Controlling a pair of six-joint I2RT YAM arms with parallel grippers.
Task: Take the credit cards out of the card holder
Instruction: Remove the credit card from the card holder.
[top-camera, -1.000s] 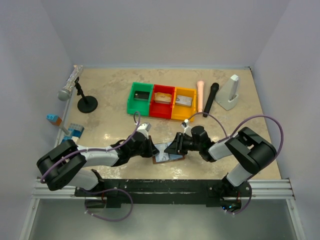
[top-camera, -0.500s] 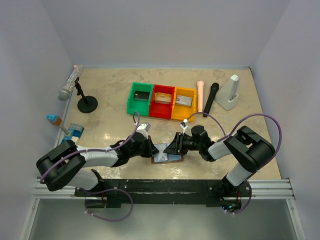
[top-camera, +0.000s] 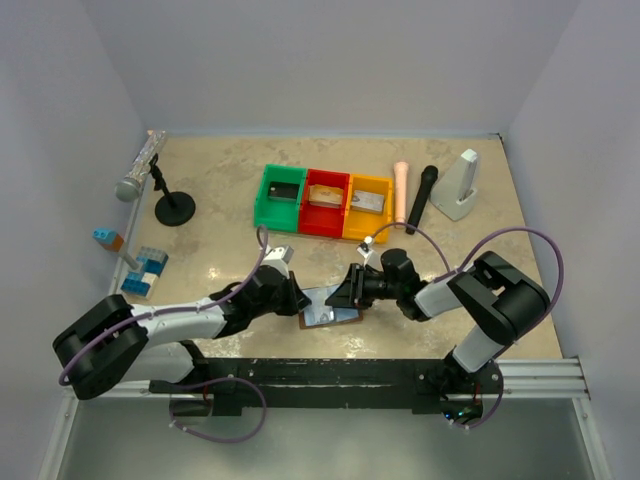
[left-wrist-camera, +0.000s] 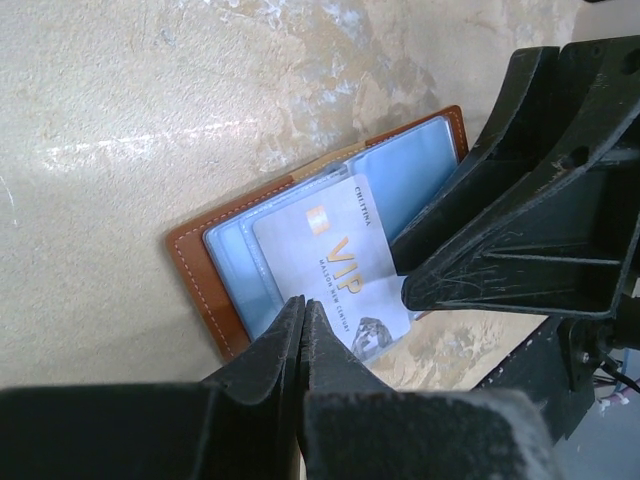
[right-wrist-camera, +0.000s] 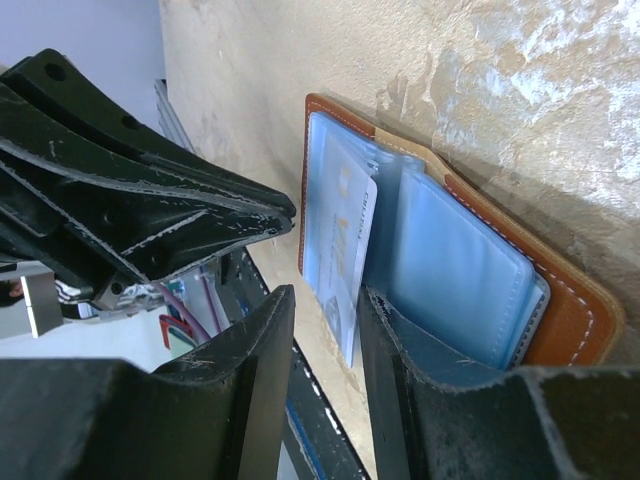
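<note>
Just ahead of the left gripper (left-wrist-camera: 303, 305), jaws pressed together: the card holder (left-wrist-camera: 195, 265), open and flat on the table (left-wrist-camera: 120, 120), blue pockets up. Sticking out of one pocket, a silvery card (left-wrist-camera: 335, 260), long axis roughly along this gripper's fingers, free end pointing back past their tips. Cannot tell whether pinched or only touched. Opposite, the right gripper (right-wrist-camera: 327, 295), jaws spread, with the card's end before the gap and one finger over the holder's other half.
</note>
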